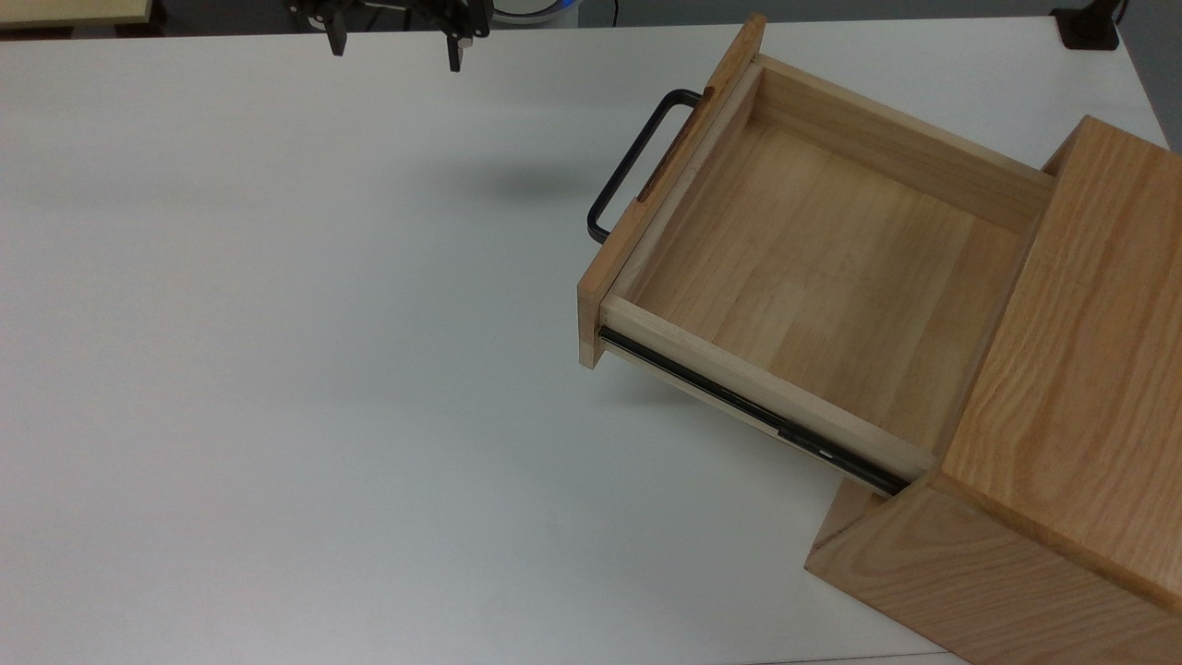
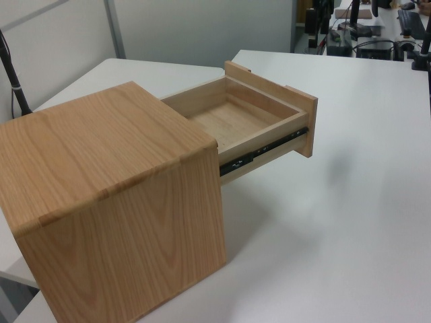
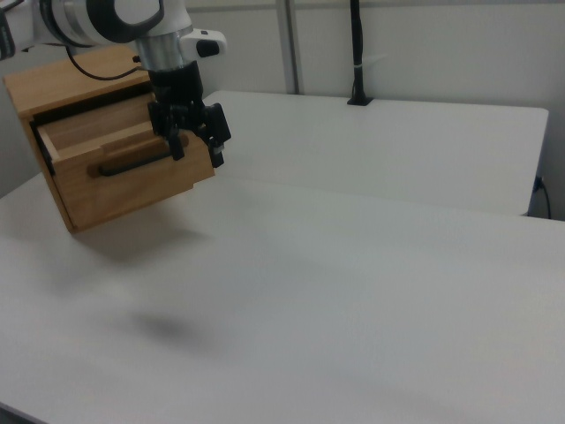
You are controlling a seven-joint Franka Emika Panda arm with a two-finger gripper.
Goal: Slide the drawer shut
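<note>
Table: white table (image 1: 277, 369), broad and flat, carrying a wooden cabinet; grey partition walls stand behind it in the left view and the right view.
Cabinet: oak-grain box (image 1: 1090, 388) at the top view's right edge, turned at an angle to the table's sides; in the left view it (image 2: 114, 215) sits in the foreground.
Drawer: light-wood drawer (image 1: 813, 277) pulled well out of the cabinet toward the top view's left, its inside bare; its front panel (image 1: 665, 185) stands clear of the cabinet.
Handle: black bar handle (image 1: 628, 166) on the outer face of the front panel, pointing toward the top view's upper left; in the right view it (image 3: 132, 162) runs across the panel.
Rail: black side rail (image 1: 739, 397) under the near drawer wall in the top view; in the left view it (image 2: 262, 149) runs along the drawer's side.
Hand: black hand (image 1: 395, 39) at the top edge of the top view, well apart from the drawer and above the table; its two fingers (image 1: 337, 39) are spread wide with nothing between them.
Hand in the right view: it (image 3: 196, 148) hangs below a white arm (image 3: 115, 22) and overlaps the drawer front, probably only by line of sight.
Post: black post (image 3: 357, 53) at the table's far edge in the right view.
</note>
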